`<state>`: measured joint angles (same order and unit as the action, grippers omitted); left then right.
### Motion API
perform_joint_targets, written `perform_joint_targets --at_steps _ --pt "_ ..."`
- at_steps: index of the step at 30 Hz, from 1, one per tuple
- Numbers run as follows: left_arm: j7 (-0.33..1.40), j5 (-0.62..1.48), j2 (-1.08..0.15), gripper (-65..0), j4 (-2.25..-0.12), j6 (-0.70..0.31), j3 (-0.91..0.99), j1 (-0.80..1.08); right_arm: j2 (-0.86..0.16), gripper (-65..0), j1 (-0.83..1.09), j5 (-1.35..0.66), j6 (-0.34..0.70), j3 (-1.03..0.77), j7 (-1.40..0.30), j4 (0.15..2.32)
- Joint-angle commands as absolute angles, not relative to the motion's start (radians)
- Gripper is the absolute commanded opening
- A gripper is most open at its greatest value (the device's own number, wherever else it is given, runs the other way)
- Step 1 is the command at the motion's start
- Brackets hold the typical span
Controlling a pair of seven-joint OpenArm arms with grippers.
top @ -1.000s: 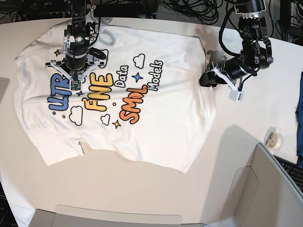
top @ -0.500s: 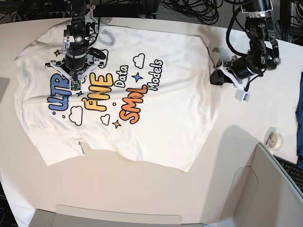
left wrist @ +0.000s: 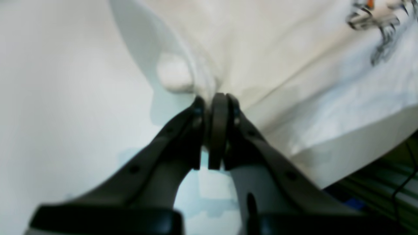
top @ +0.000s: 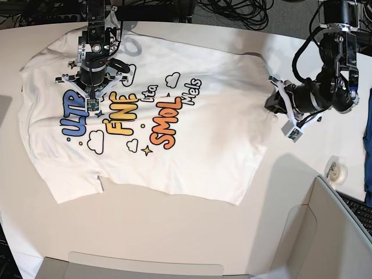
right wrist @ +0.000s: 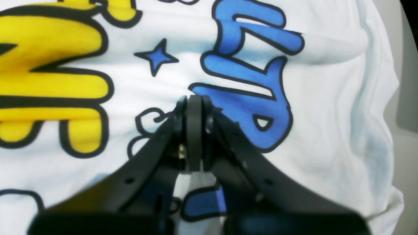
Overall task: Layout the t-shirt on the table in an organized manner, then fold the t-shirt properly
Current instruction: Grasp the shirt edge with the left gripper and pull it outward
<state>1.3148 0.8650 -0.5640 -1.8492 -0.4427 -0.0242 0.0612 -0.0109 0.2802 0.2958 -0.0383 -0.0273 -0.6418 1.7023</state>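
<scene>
- The t-shirt (top: 145, 116) is spread on the desk (top: 174, 232).
- Its hem edge is pinched by the closed left gripper (left wrist: 214, 101); the cloth stretches ahead.
- The right gripper (right wrist: 194, 101) hovers closed above the print, holding nothing.

The t-shirt (top: 174, 133) is lying spread on the table (top: 174, 232), the right gripper (top: 93, 99) hovering over its left part, the left gripper (top: 273, 104) pinching its right edge.

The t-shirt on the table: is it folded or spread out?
Spread out, not folded. The t-shirt lies open on the table, print showing, with a fold across the lettering; the left claw pinches its edge.
</scene>
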Motion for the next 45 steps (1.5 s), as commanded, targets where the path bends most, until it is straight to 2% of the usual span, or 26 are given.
perform_joint_targets --at_steps 1,9,11,15,18,26,32,35,38,39,45 --pt "1.317 0.869 -0.604 -65.0 -1.862 -0.444 -0.054 0.058 -0.012 -65.0 0.298 0.266 -0.012 -0.03 -0.757 1.673" --pt "1.302 0.869 -0.766 -64.4 -1.856 -0.444 -0.268 -0.074 -0.025 -65.0 0.298 0.266 -0.012 -0.031 -0.757 1.638" --pt "1.273 0.858 -0.8 -59.6 -1.854 -0.443 -0.292 -0.079 -0.025 -65.0 0.3 0.266 -0.012 -0.031 -0.757 1.639" --pt "1.23 0.716 -0.808 -44.2 -1.854 -0.443 -0.309 -0.073 -0.025 -65.0 0.3 0.266 -0.012 -0.031 -0.757 1.639" --pt "1.184 0.585 -0.806 -40.2 -1.853 -0.443 -0.309 -0.018 -0.025 -65.0 0.3 0.266 -0.012 -0.031 -0.757 1.639" --pt "1.029 0.292 -0.792 -40.3 -1.764 -0.443 -0.3 0.065 -0.025 -65.0 0.3 0.266 -0.012 -0.033 -0.757 1.639" --pt "0.874 0.262 -0.792 -40.6 -1.644 -0.443 -0.203 0.156 -0.025 -65.0 0.298 0.266 -0.012 -0.033 -0.757 1.639" --pt "0.839 0.262 -0.791 -47.9 -1.589 -0.443 -0.203 0.168 -0.027 -65.0 0.297 0.266 -0.012 -0.033 -0.757 1.639" --pt "0.831 0.262 -0.754 -63.2 -1.531 -0.443 -0.202 0.165 -0.027 -65.0 0.295 0.266 -0.012 -0.033 -0.757 1.639" --pt "0.829 0.262 -0.736 -65.0 -1.52 -0.443 -0.202 0.165 -0.027 -65.0 0.295 0.266 -0.012 -0.033 -0.757 1.639" --pt "0.84 0.263 -0.627 -65.0 -1.512 -0.446 -0.202 0.099 -0.027 -65.0 0.294 0.266 -0.012 -0.031 -0.757 1.639"
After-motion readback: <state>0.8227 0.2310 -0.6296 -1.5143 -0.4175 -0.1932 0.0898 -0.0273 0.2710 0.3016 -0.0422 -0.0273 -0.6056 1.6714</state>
